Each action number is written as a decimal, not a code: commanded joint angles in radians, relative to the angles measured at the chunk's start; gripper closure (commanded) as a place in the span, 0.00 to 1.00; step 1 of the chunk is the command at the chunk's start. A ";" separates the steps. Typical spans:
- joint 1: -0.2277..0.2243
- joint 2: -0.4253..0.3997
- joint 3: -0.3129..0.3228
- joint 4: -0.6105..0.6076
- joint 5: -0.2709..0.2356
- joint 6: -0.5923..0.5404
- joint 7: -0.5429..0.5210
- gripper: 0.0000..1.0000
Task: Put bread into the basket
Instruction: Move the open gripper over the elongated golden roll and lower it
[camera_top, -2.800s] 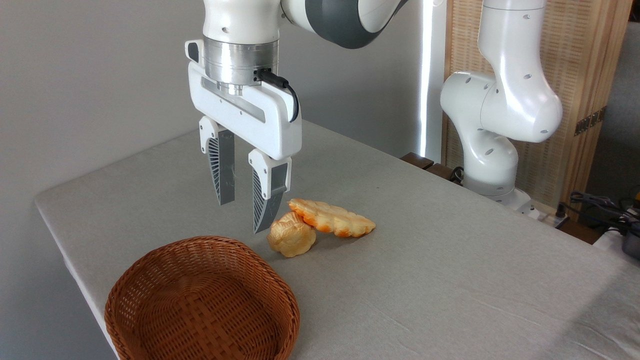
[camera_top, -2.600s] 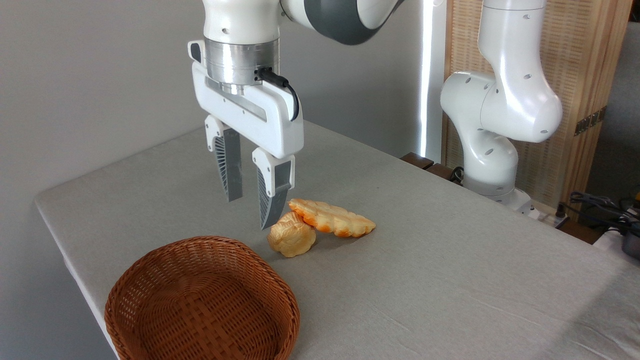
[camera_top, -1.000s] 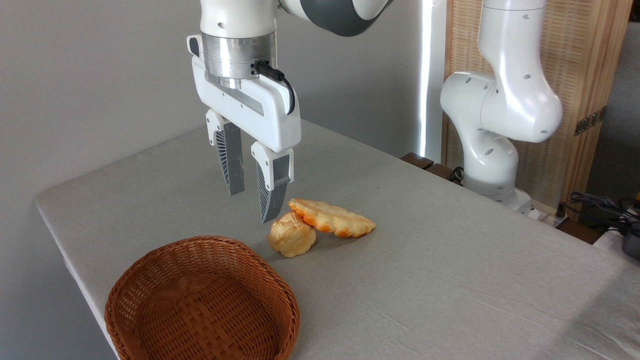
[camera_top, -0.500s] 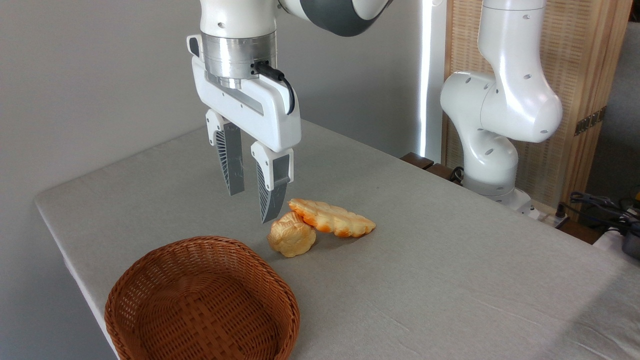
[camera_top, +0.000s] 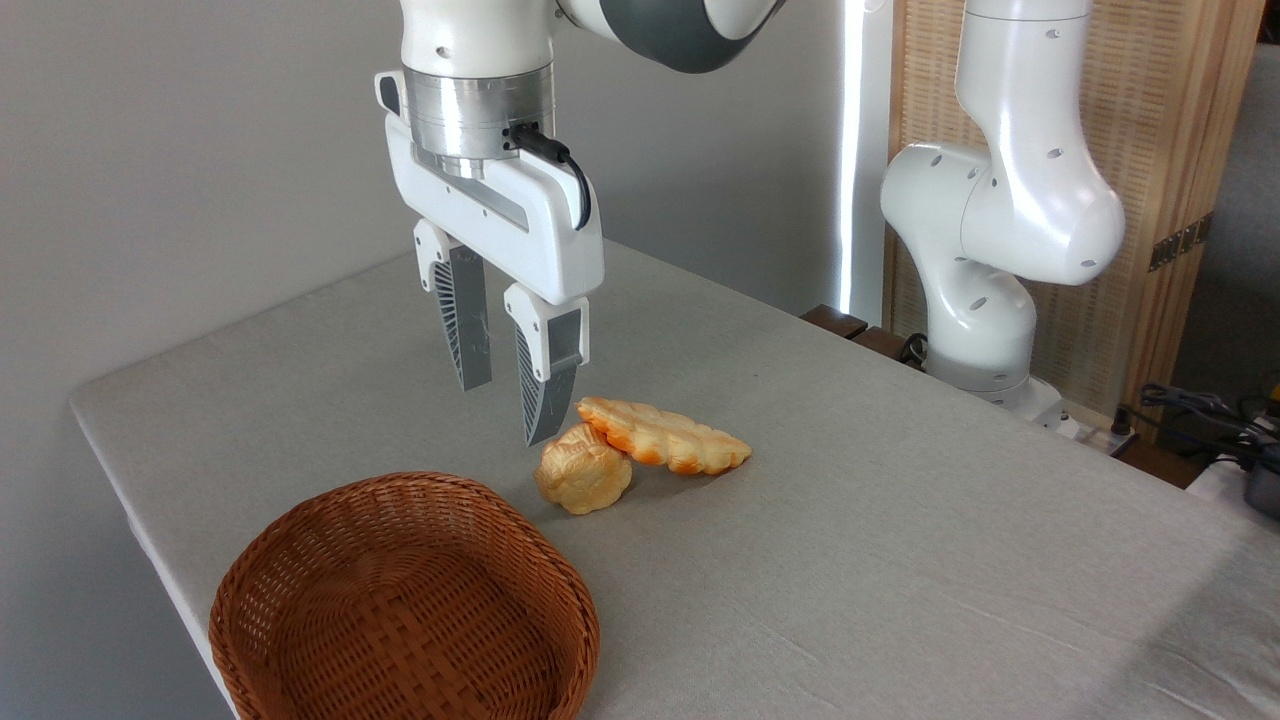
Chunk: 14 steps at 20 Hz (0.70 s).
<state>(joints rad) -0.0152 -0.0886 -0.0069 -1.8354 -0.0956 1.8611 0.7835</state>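
Overhead, the gripper (camera_top: 505, 415) hangs in the upper middle of the frame, pointing down, its 2 ribbed fingers (camera_top: 468, 330) parted by a wide gap with nothing between them. Below and just right of the nearer fingertip, the bread (camera_top: 664, 436) lies flat on the grey table (camera_top: 900, 540) near the frame's centre, its long axis running from upper left to lower right. Its left end rests against the small round bun (camera_top: 583, 470), perhaps slightly on top of it, though the overlap is hard to judge. At the lower left the basket (camera_top: 404, 600) sits near the table's front edge, holding nothing, apart from both pieces. A second white arm (camera_top: 985, 300) stands at the right.
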 joint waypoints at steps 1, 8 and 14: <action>0.001 0.009 -0.002 0.024 0.011 -0.023 0.011 0.00; -0.017 -0.011 -0.004 -0.020 0.013 -0.023 0.016 0.00; -0.043 -0.078 -0.002 -0.149 0.013 -0.023 0.035 0.00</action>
<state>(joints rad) -0.0406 -0.1090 -0.0111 -1.9083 -0.0956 1.8423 0.7854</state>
